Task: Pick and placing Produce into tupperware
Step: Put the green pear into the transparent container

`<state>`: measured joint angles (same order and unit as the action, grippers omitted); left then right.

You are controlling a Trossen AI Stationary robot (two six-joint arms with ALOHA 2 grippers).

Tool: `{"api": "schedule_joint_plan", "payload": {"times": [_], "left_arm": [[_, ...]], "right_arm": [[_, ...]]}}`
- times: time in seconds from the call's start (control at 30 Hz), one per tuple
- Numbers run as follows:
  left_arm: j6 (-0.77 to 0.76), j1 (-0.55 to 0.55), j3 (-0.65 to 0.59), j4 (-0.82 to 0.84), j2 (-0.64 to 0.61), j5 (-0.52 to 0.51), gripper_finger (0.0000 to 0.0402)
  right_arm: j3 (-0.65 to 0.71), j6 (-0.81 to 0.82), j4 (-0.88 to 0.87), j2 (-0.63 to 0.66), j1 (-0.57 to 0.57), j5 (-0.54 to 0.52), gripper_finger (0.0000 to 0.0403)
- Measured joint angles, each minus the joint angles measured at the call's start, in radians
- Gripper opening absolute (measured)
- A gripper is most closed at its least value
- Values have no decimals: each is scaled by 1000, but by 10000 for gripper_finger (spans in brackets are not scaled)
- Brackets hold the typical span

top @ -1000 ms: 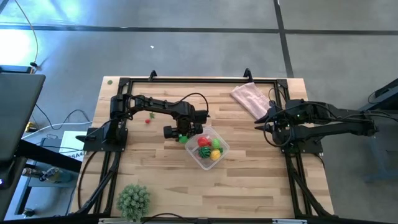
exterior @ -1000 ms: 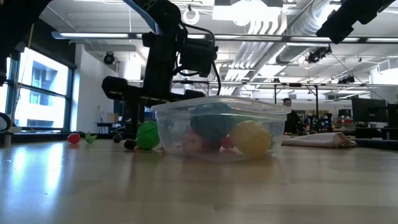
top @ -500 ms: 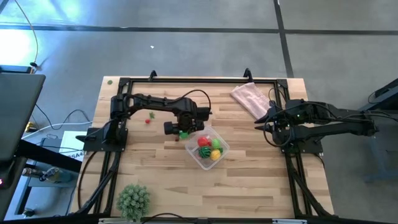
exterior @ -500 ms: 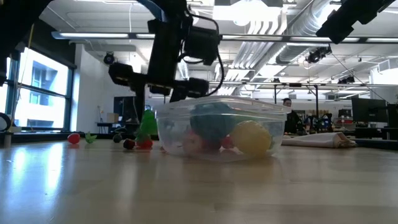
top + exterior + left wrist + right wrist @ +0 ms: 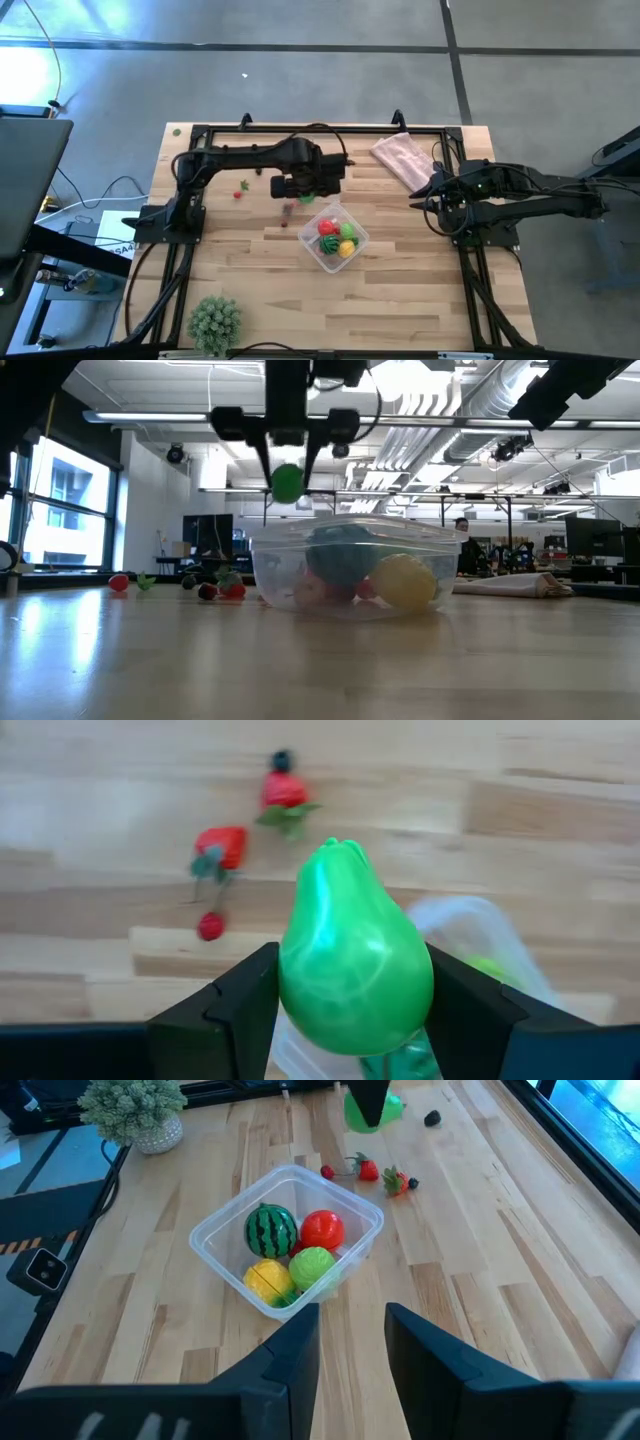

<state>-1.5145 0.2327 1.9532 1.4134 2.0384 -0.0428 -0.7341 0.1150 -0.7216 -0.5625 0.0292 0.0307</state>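
Observation:
My left gripper (image 5: 288, 468) hangs above the table by the tupperware's far left corner, shut on a green toy pear (image 5: 355, 960). The tupperware (image 5: 334, 240), a clear squarish container, rests on the wooden table and holds a striped watermelon (image 5: 270, 1230), a red fruit (image 5: 322, 1230), a yellow one (image 5: 266, 1280) and a green one (image 5: 312, 1267). Small red strawberries (image 5: 285, 792) (image 5: 220, 845), a cherry (image 5: 210, 925) and a dark berry (image 5: 282, 760) lie on the table left of it. My right gripper (image 5: 352, 1342) waits open at the table's right side, holding nothing. My left gripper pinches the pear's wide body (image 5: 292, 988) between its two fingers (image 5: 263, 458), one on each side. The fingers come from above and point down. The pear is lifted clear of the table, higher than the tupperware's rim, with its narrow end (image 5: 335, 850) sticking out past the fingers.
A pink cloth (image 5: 400, 158) lies at the far right corner. A spiky pale-green ball plant (image 5: 215, 322) stands at the near left corner. Black frame rails (image 5: 320, 128) run along the far edge and both sides. Bare wood lies near the front edge.
My left gripper has risen from the table beside the tupperware, taking the green pear with it; the pear, which lay on the wood, now hangs clear above the container's rim. The gripper has straightened from a tilt until it points down.

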Motion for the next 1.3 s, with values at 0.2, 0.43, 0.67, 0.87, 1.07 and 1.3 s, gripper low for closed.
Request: {"api": "schedule_joint_plan", "payload": {"times": [0.2, 0.43, 0.67, 0.87, 1.07, 1.3], "left_arm": [[2, -85, 51, -70, 0, -66, 199], [14, -182, 47, -152, 69, -106, 198], [87, -200, 46, -191, 148, -109, 198], [99, -200, 48, -229, 166, -109, 198], [98, -200, 48, -250, 178, -135, 201], [101, -200, 50, -279, 198, -135, 232]], "right_arm": [[0, 0, 0, 0, 0, 0, 105], [0, 0, 0, 0, 0, 0, 105], [0, 0, -1, 0, 0, 0, 105], [0, 0, 0, 0, 0, 0, 105], [0, 0, 0, 0, 0, 0, 105], [0, 0, 0, 0, 0, 0, 105]]}}
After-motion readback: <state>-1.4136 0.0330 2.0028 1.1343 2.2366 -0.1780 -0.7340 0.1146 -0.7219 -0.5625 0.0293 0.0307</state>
